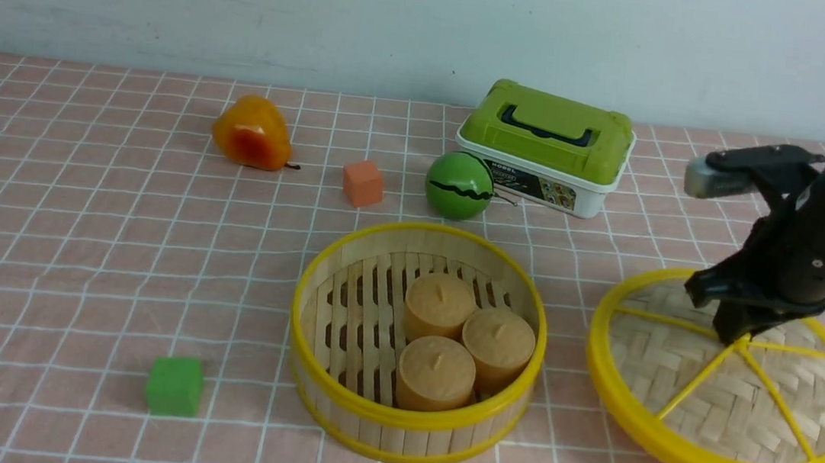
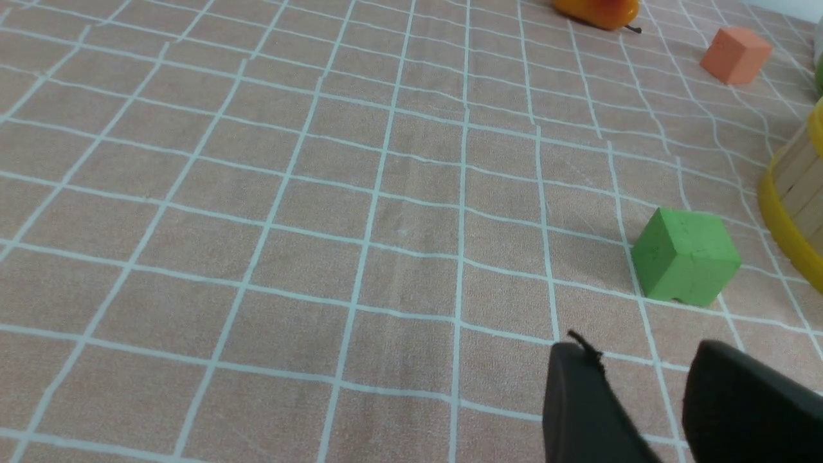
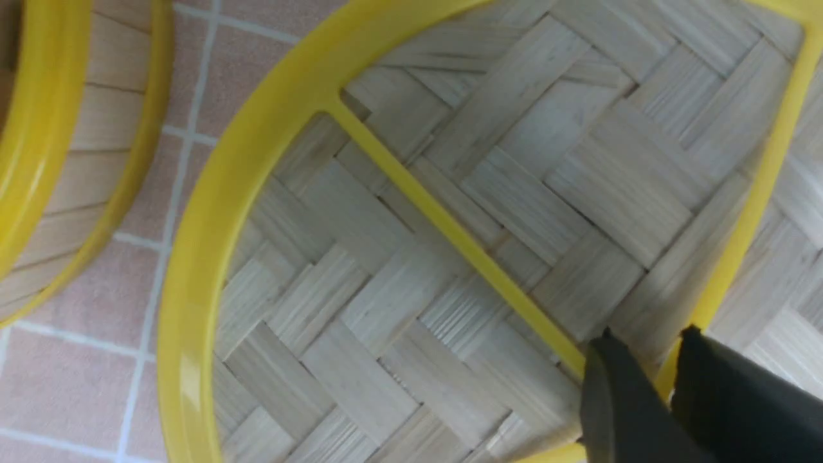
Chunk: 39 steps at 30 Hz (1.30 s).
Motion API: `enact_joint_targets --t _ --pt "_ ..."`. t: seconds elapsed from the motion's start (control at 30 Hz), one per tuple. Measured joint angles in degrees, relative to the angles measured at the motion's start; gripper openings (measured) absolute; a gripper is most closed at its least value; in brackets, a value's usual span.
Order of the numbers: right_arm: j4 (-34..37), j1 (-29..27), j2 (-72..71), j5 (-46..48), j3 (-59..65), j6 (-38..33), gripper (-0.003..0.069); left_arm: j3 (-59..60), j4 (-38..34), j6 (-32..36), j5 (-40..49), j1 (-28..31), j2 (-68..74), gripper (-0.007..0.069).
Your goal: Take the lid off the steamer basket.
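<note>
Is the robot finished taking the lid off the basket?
Nearly! Done: the steamer basket is uncovered, so you can see three tan cakes inside. The lid is now beside it, on the robot's right, over the checked cloth. In hand: the right gripper pinches the lid's middle. Left: let go. I cannot tell if the lid lies flat.

Along the far side, a pale bluish-white wall (image 1: 252, 7), plain and faintly streaked, ending in a straight line low down. Below and in front of it, spread flat to every edge of view, a pink cloth (image 1: 74, 242) gridded with thin white lines, slightly rippled in places. Soft, even lighting, possibly from overhead, with only short, faint shadows on the cloth.
</note>
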Motion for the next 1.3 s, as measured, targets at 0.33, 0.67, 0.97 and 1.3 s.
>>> enact_joint_targets --t 0.33,0.67,0.97,1.3 --pt "1.43 0.00 5.69 -3.08 0.00 0.67 0.0081 0.00 0.00 0.00 0.00 0.00 0.00 0.0239" --pt "1.87 0.00 0.45 3.31 -1.37 0.16 0.0332 0.00 0.00 0.00 0.00 0.00 0.00 0.0239" --pt "5.60 0.00 -24.98 4.41 -0.89 -1.52 0.0400 0.00 0.00 0.00 0.00 0.00 0.00 0.0239" --pt "21.06 0.00 -55.17 -0.84 16.80 -13.20 0.0129 0.00 0.00 0.00 0.00 0.00 0.00 0.0239"
